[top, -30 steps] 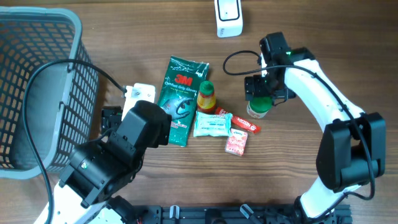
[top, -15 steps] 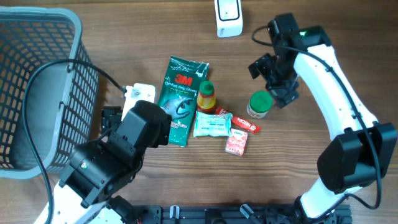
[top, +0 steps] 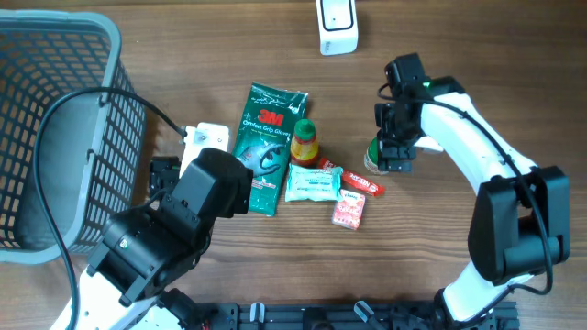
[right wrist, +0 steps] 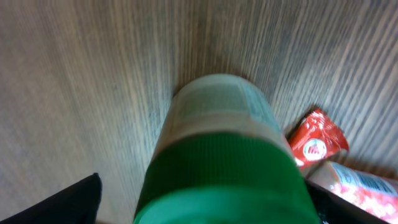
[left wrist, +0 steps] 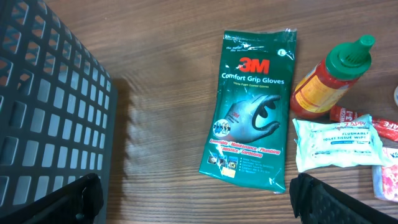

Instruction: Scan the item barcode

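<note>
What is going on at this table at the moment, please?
The right gripper is poised over the green-lidded jar, its jaws open on either side of it and apparently not yet gripping. The left gripper hangs open beside the basket, holding nothing. The glove pack and sauce bottle lie untouched nearby.

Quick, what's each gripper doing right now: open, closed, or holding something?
Left gripper: open, holding nothing.
Right gripper: open, jaws straddling the green-lidded jar, not yet clamped on it.
</note>
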`<state>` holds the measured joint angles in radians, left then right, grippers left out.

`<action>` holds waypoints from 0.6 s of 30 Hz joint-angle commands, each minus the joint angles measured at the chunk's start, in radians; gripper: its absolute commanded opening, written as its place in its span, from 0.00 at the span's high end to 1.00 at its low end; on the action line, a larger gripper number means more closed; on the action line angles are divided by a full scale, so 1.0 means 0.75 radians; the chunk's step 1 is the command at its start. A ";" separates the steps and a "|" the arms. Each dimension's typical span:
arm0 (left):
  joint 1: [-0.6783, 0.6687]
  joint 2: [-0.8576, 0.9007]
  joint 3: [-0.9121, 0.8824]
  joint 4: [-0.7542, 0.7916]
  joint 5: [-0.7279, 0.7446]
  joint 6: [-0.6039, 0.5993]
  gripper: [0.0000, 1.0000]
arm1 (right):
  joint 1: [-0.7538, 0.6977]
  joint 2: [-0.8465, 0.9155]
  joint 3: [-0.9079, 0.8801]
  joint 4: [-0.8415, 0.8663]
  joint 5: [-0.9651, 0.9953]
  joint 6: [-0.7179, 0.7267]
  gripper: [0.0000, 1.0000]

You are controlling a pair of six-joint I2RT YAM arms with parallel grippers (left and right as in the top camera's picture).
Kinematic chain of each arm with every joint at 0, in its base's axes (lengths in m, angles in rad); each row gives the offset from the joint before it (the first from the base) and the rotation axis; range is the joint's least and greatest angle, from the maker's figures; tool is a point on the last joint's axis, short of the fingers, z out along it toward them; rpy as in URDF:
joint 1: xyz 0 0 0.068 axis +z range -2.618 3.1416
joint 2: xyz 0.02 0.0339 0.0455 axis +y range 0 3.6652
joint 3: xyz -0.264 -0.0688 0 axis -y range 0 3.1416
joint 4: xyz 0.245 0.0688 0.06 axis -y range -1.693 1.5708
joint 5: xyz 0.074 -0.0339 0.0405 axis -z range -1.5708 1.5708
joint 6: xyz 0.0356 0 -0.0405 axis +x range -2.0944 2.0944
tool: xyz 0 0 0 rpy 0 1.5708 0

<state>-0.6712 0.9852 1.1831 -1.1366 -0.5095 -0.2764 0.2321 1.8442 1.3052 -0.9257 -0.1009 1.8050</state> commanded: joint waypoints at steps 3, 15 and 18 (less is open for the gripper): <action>0.003 -0.001 0.005 0.003 0.006 -0.027 0.00 | 0.001 0.005 -0.026 0.009 0.045 -0.206 0.23; 0.003 -0.001 0.005 0.003 0.006 -0.027 0.00 | -0.019 0.005 0.002 0.066 0.032 -1.600 0.29; 0.003 -0.001 0.005 0.003 0.006 -0.027 0.00 | -0.023 0.004 0.009 0.055 0.014 -2.052 0.18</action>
<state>-0.6712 0.9852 1.1831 -1.1366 -0.5095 -0.2768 0.2253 1.8439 1.2930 -0.8803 -0.0929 0.8101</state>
